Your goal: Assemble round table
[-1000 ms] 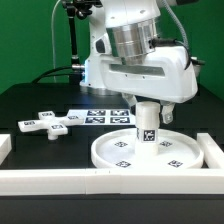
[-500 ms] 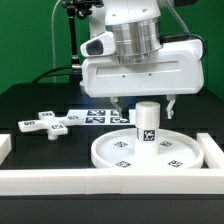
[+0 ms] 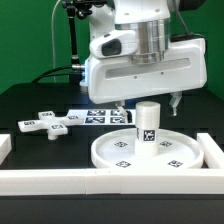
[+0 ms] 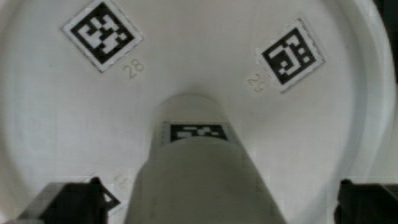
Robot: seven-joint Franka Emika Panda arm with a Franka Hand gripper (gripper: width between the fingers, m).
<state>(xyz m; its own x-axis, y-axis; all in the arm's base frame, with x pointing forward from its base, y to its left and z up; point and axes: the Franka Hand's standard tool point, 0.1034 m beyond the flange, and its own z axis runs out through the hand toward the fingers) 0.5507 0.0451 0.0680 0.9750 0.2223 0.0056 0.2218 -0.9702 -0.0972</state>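
Observation:
The large round disc [image 3: 150, 148] lies on the black table at the exterior view's right, against the white border wall. The short cylindrical post [image 3: 147, 122] stands upright on the disc's middle. The cross-shaped piece [image 3: 50, 123] lies on the table at the exterior view's left. My gripper [image 3: 146, 101] hangs just above the post, open, with a finger on each side and touching nothing. In the wrist view the post [image 4: 199, 170] rises between my two dark fingertips [image 4: 80, 200], with the tagged disc [image 4: 178, 50] below.
The marker board [image 3: 105, 116] lies flat behind the disc. The white border wall [image 3: 110, 181] runs along the front and the exterior view's right side of the table.
My gripper has stayed open above the post, turning a good way round. The post stays upright on the disc.

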